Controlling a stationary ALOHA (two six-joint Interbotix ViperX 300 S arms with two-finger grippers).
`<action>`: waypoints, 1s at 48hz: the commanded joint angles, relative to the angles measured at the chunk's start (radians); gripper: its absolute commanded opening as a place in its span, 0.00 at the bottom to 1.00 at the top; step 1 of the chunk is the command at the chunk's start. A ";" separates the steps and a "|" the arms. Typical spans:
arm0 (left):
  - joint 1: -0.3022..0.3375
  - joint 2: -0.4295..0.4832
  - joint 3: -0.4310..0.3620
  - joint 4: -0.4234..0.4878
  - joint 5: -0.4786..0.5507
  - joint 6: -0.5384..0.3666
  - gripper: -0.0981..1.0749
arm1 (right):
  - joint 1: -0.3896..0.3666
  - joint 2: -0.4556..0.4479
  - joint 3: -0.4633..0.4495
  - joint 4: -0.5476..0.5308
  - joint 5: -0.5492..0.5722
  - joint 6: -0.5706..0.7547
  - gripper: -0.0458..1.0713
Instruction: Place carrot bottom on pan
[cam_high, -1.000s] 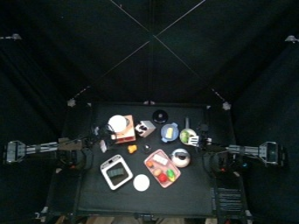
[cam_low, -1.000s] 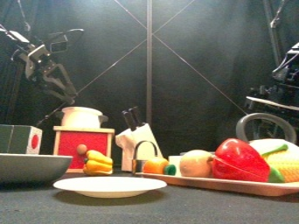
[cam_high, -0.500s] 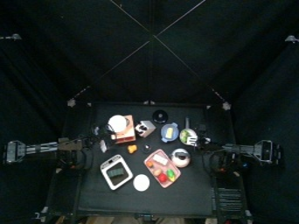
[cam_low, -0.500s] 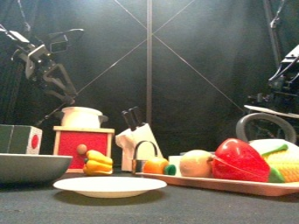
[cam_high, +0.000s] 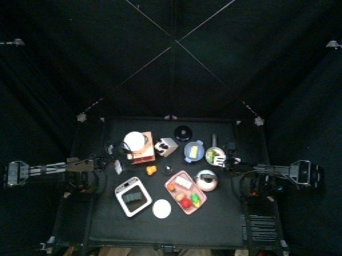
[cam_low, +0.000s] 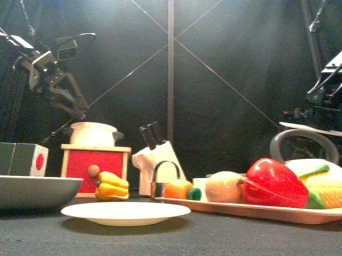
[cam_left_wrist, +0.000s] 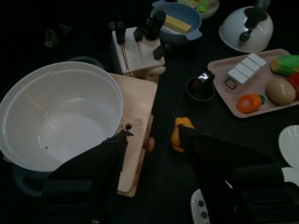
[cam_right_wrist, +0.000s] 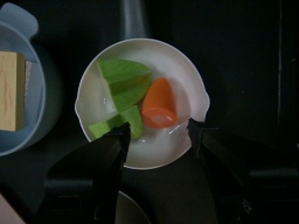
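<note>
An orange carrot piece (cam_right_wrist: 159, 102) lies next to green vegetable pieces (cam_right_wrist: 121, 87) in a white round pan-like dish (cam_right_wrist: 93, 131) with a grey handle (cam_right_wrist: 131, 17). My right gripper (cam_right_wrist: 160, 171) hangs open above this dish, both jaw tips inside its rim. In the top view the dish (cam_high: 217, 156) stands at the table's right, by the right gripper (cam_high: 239, 170). My left gripper (cam_left_wrist: 163, 175) is open and empty over a white pot (cam_left_wrist: 59, 109) and a wooden board (cam_left_wrist: 136, 114). The left arm (cam_high: 80, 174) is at the table's left.
A knife block (cam_left_wrist: 138, 48), a blue bowl (cam_left_wrist: 177, 19) with a yellow piece, a kettle (cam_left_wrist: 247, 24) and a pink tray (cam_left_wrist: 251, 96) of toy food stand mid-table. A small black cup (cam_left_wrist: 201, 87), a white plate (cam_high: 162, 208) and a grey tray (cam_high: 132, 197) are nearby.
In the front view the right arm has hardly moved. The left arm and the objects have not moved.
</note>
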 joint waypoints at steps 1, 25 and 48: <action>0.003 0.002 -0.012 0.002 -0.006 -0.002 0.82 | 0.002 -0.005 -0.008 0.002 -0.002 0.000 0.84; 0.003 0.002 -0.014 0.003 -0.008 0.002 0.82 | 0.018 0.020 -0.002 0.011 -0.049 -0.008 0.84; -0.069 -0.023 -0.044 -0.002 -0.020 0.005 0.82 | 0.029 0.018 -0.011 0.002 -0.055 -0.018 0.84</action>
